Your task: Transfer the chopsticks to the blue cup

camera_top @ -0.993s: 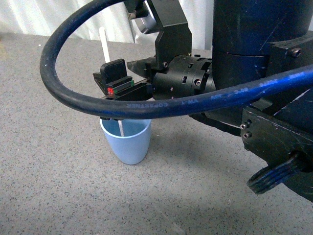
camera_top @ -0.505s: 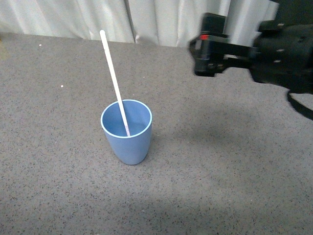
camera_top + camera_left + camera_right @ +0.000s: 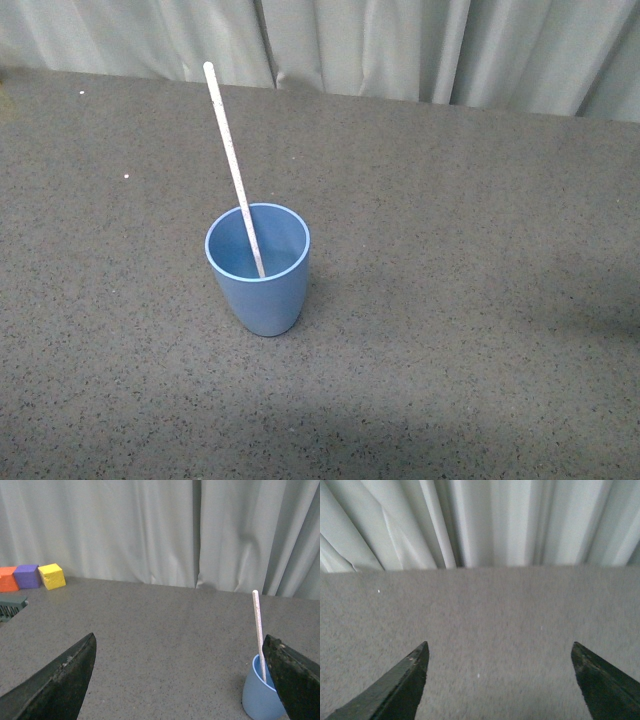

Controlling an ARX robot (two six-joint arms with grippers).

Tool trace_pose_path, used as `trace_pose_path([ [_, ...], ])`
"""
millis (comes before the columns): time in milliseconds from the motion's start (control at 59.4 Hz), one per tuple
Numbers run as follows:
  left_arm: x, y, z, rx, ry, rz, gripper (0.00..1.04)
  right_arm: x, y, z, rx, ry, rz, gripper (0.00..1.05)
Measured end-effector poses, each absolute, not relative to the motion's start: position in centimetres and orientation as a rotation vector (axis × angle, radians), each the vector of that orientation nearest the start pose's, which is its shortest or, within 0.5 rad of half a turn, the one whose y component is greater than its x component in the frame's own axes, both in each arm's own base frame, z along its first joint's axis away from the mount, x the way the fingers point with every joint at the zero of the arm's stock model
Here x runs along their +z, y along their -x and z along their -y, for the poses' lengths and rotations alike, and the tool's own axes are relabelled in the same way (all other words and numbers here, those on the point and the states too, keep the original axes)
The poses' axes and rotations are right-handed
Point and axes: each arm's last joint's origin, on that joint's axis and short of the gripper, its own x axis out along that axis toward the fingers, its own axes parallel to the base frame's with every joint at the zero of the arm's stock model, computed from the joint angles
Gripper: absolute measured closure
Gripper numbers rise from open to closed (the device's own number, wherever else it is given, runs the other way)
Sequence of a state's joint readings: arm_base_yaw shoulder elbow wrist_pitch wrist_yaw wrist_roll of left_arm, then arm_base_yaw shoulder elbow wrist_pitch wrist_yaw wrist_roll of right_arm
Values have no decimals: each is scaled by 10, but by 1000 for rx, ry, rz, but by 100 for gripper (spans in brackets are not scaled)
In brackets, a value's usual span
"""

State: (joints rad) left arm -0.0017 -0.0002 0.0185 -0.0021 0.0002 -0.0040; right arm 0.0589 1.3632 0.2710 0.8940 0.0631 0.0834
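Observation:
The blue cup [image 3: 258,268] stands upright on the grey table. The pale chopstick [image 3: 230,155] stands in it, its lower end inside the cup and its top leaning to the back left. No arm shows in the front view. In the left wrist view my left gripper [image 3: 180,655] is open and empty, high over the table; the cup [image 3: 261,695] with the chopstick [image 3: 258,625] stands partly behind one finger [image 3: 295,680]. In the right wrist view my right gripper [image 3: 500,652] is open and empty over bare table, facing the curtain.
A pale curtain [image 3: 400,45] runs along the table's far edge. In the left wrist view orange [image 3: 7,579], purple [image 3: 27,575] and yellow [image 3: 52,576] blocks sit near the curtain, with a dark green object [image 3: 11,608] in front of them.
Two seconds ago my right arm and its cable hung over the cup with the gripper beside the chopstick. It drew back to the right and has left the front view. Cup and chopstick stayed put.

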Motion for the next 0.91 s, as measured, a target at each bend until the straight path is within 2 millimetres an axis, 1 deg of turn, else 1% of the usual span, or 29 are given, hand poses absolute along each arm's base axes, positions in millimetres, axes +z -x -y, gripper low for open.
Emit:
trace_pose_path([
  [67,170,-97,0,-2,4,16,7,156,-213,-5,20,-40,-64,40],
  [84,170,-97,0,-2,4,15,7,157,-211,-4,17,-37,-54,41],
  [118,170,-97,0,-2,4,15,7,160,-207,-2,5,-26,-26,49],
  [135,170,-97,0,-2,4,15,7,162,-203,0,-4,-21,-14,54],
  [219,170,-97,0,-2,4,15,7,162,-189,0,-1,-10,-12,73],
  [303,170,-97,0,-2,4,15,7,161,-182,0,1,-6,-20,86],
  [336,170,-97,0,-2,4,15,7,160,-178,0,-1,-6,-22,93],
  [404,170,-97,0,-2,4,15,7,161,-172,0,-1,-5,-20,104],
  [740,170,-97,0,-2,4,15,7,162,-148,0,0,-2,-15,104],
  [908,170,-97,0,-2,4,15,7,163,-140,0,0,-2,-12,104],
])
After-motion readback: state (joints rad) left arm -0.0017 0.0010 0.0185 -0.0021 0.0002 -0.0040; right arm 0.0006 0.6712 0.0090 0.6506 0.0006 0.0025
